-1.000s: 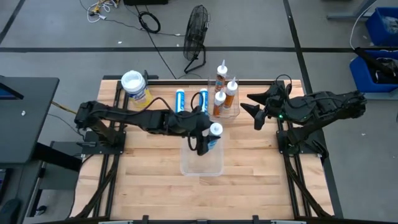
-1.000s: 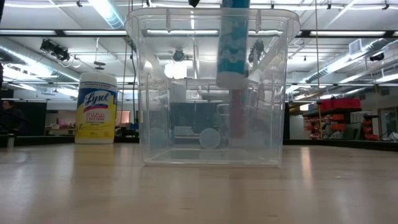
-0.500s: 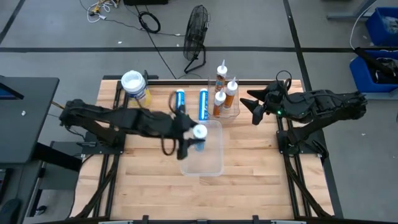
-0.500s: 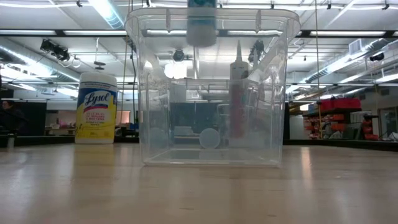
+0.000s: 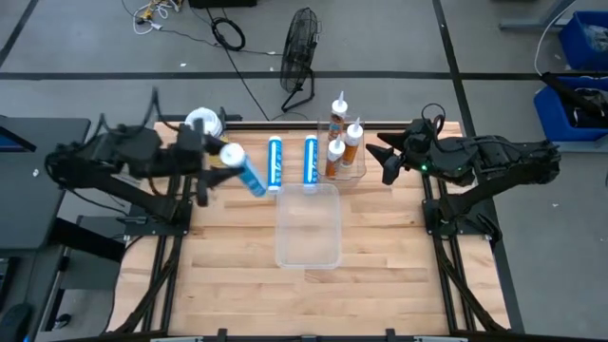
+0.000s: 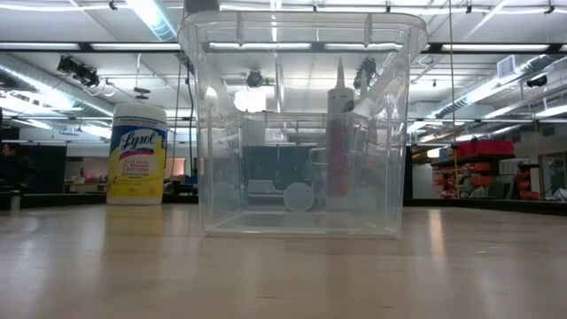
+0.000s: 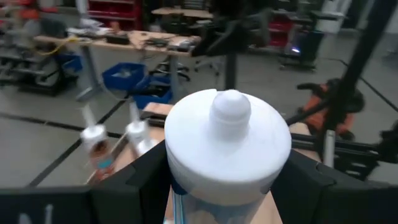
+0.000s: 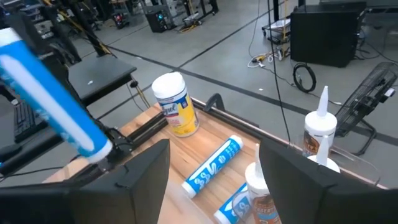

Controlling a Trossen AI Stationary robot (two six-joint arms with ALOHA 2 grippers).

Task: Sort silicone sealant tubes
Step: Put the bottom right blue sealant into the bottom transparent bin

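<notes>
My left gripper (image 5: 224, 165) is shut on a blue sealant tube (image 5: 247, 175) with a white end, held in the air over the table's left part, near the yellow canister (image 5: 205, 131). The tube also shows in the right wrist view (image 8: 56, 102). Two more blue tubes (image 5: 275, 163) (image 5: 311, 160) lie flat on the table beyond the clear bin (image 5: 309, 249). Three orange tubes (image 5: 342, 142) stand nozzle-up in a small clear container. My right gripper (image 5: 388, 161) is open and empty at the table's right, level with the orange tubes. My left gripper pinches the tube's blue body just below its white capped end (image 7: 186, 208), one finger (image 7: 140, 180) on each side. The tube is lifted clear and tilted. Its white end (image 5: 231, 153) is up and toward the left, and its other end slants down toward the bin.
The clear bin (image 6: 301, 124) stands at the table's middle with nothing in it. The yellow canister (image 6: 137, 155) stands at the far left. A fan (image 5: 300, 47) and cables lie on the floor beyond the far edge.
My left gripper has risen out of the clear bin with the blue tube and swung toward the table's left edge. The tube hung upright in the bin. It is now clear of the bin and tilted.
</notes>
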